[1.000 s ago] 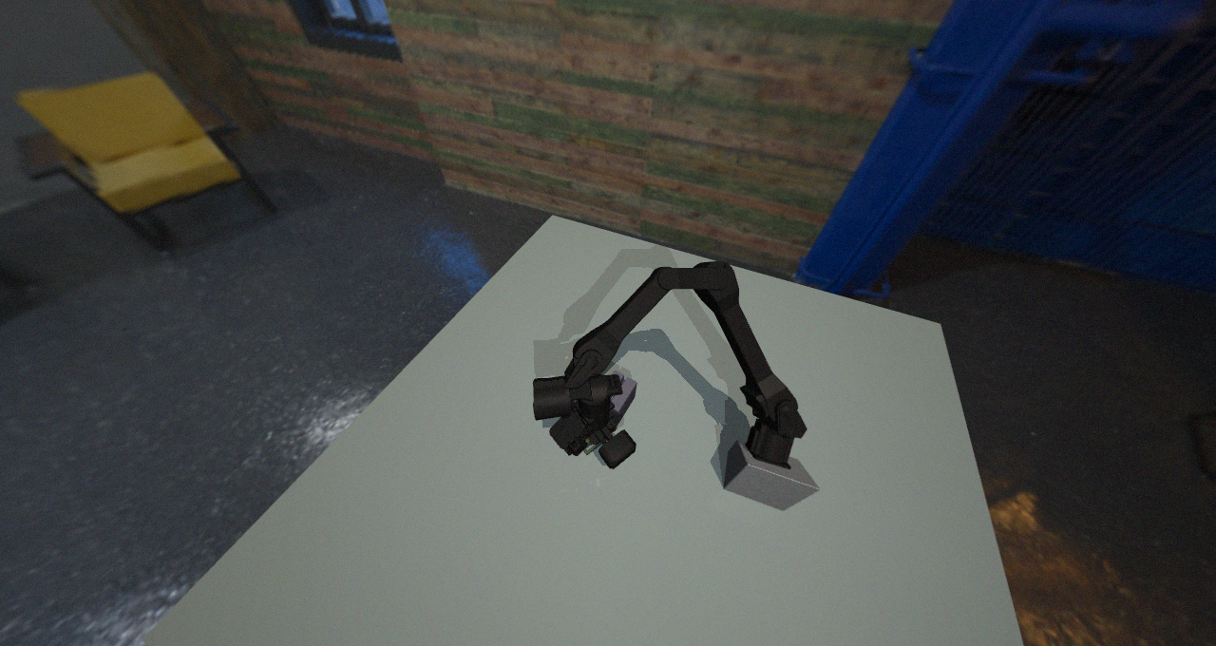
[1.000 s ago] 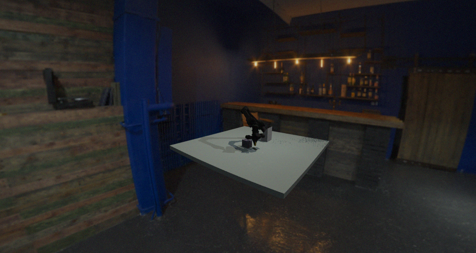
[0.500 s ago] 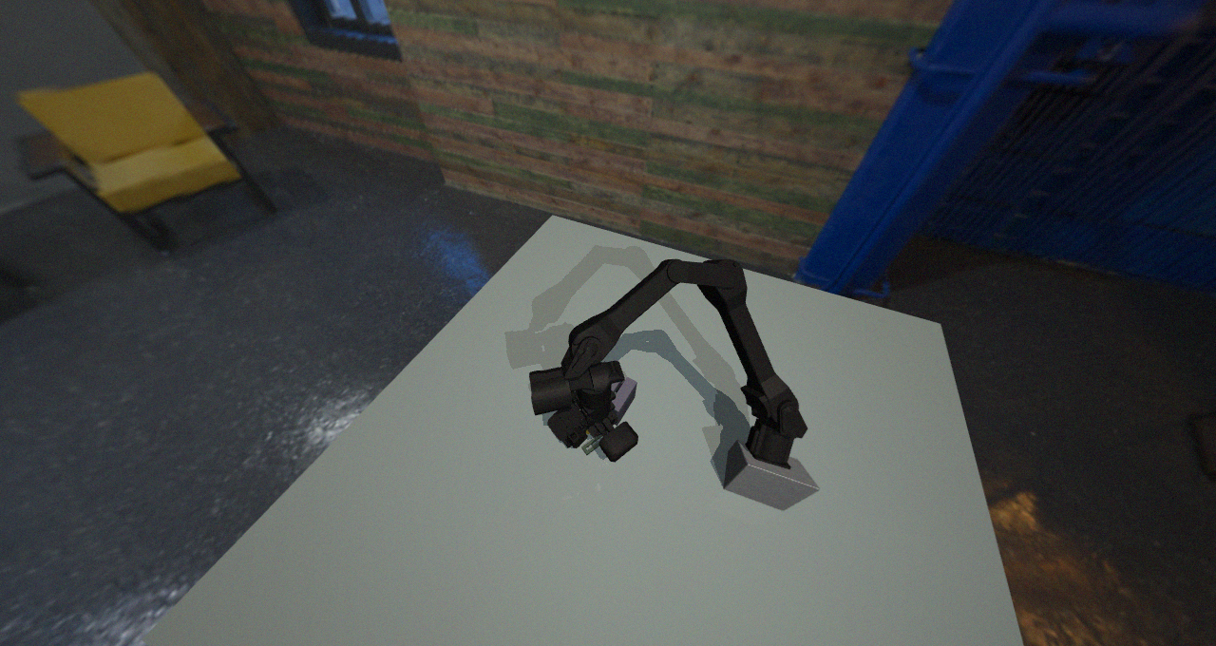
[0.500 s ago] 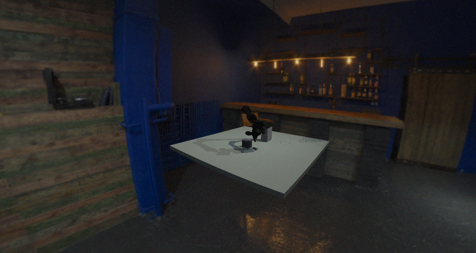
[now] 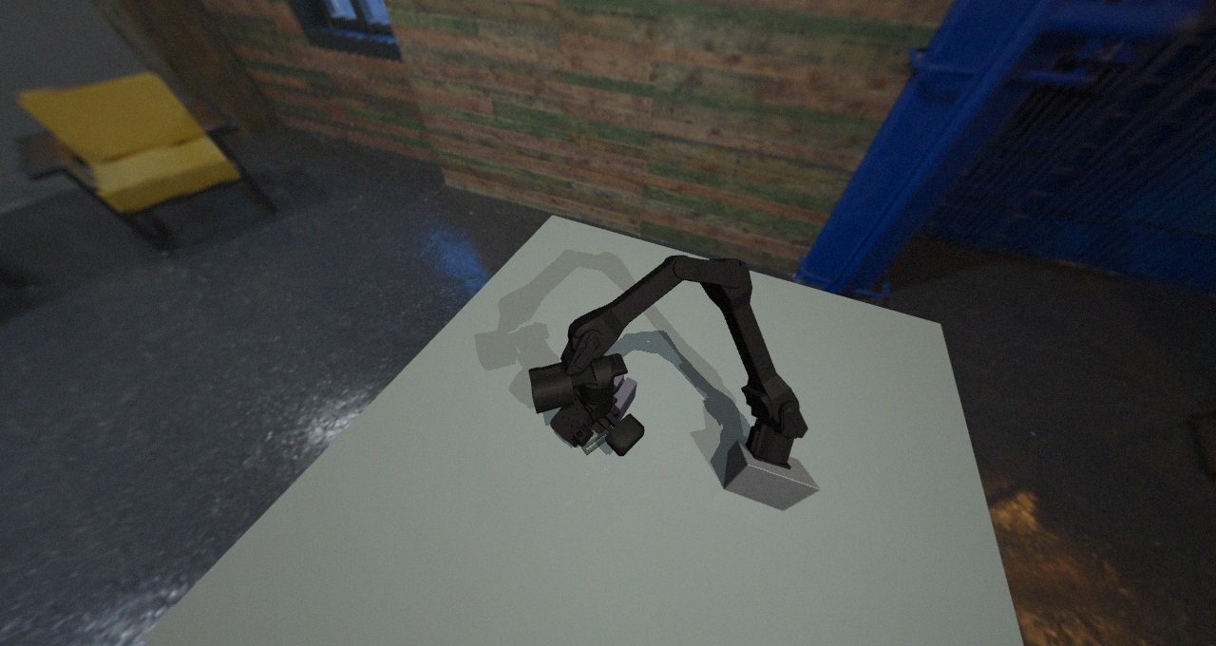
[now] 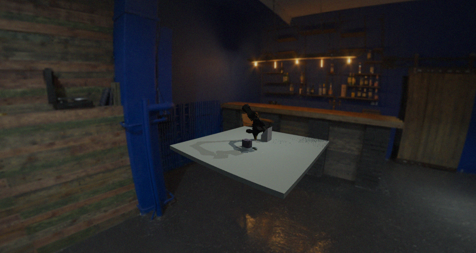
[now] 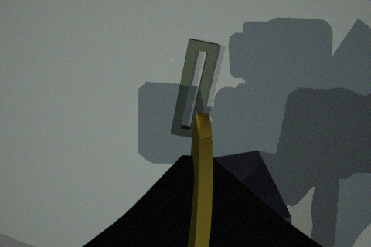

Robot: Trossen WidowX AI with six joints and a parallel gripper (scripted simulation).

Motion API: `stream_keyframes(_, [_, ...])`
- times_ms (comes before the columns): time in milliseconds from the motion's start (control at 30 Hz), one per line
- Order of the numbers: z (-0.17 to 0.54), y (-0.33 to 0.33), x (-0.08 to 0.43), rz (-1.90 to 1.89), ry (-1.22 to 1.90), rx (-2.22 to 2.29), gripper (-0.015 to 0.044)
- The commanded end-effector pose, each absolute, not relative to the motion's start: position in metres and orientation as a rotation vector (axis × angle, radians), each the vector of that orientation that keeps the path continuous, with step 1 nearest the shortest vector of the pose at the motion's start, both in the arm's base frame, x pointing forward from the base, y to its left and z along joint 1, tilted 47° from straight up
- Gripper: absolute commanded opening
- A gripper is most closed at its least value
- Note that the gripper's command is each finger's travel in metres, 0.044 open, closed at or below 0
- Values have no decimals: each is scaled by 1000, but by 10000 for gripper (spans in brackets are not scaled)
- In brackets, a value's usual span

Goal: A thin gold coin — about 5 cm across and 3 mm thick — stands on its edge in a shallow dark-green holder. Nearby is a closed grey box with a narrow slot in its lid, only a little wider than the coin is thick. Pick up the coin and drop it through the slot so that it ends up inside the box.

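Wooden plank wall (image 5: 646, 106) and a blue pillar (image 6: 136, 95) frame your view, with a lit bar (image 6: 312, 113) at the back and a yellow chair (image 5: 127, 144) off in the corner. Your table (image 5: 476, 523) is a pale grey slab, and long shadows of the arm fall across it.

You've got the arm (image 5: 731, 319) arched high from its grey base (image 5: 771, 483), elbow up, wrist dropping toward the middle of the table. From the exterior view the gripper (image 6: 255, 131) hangs above the surface, with the box (image 6: 246, 143) below it and a little to one side.

Now look through the wrist camera. Your jaws are pinched tight on the coin (image 7: 201, 201), which you see edge-on, a gold strip running up between the two dark fingers and poking out past their tips. It's clear of the table, held in the air.

Beyond the jaws and below them lies the holder (image 7: 195, 86), flat on the table, its groove showing pale and bare. The coin's upper tip just overlaps the holder's near end in this view, though the two are at different heights. The holder sits tilted slightly against the line of the coin.

Beside the right finger, a dark purple-grey edge of the box (image 7: 258, 175) peeks in. You can't see the slot from here.
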State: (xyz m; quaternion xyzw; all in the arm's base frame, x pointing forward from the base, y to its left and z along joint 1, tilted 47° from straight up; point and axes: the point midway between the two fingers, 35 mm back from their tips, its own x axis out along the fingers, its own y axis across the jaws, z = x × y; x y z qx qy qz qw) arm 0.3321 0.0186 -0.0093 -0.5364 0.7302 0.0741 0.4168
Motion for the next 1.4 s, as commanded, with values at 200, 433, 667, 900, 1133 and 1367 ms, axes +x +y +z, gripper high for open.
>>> stream_keyframes(200, [-14, 24, 327, 423, 1860, -1504, 0])
stream_keyframes(433, [-9, 19, 327, 424, 1860, -1503, 0])
stream_keyframes(667, [5, 7, 327, 426, 1859, -1503, 0])
stream_keyframes(900, [19, -6, 326, 427, 1858, -1503, 0])
stream_keyframes(1133, [32, -18, 323, 426, 1859, -1504, 0])
stream_keyframes(1367, [45, -31, 320, 425, 1860, -1505, 0])
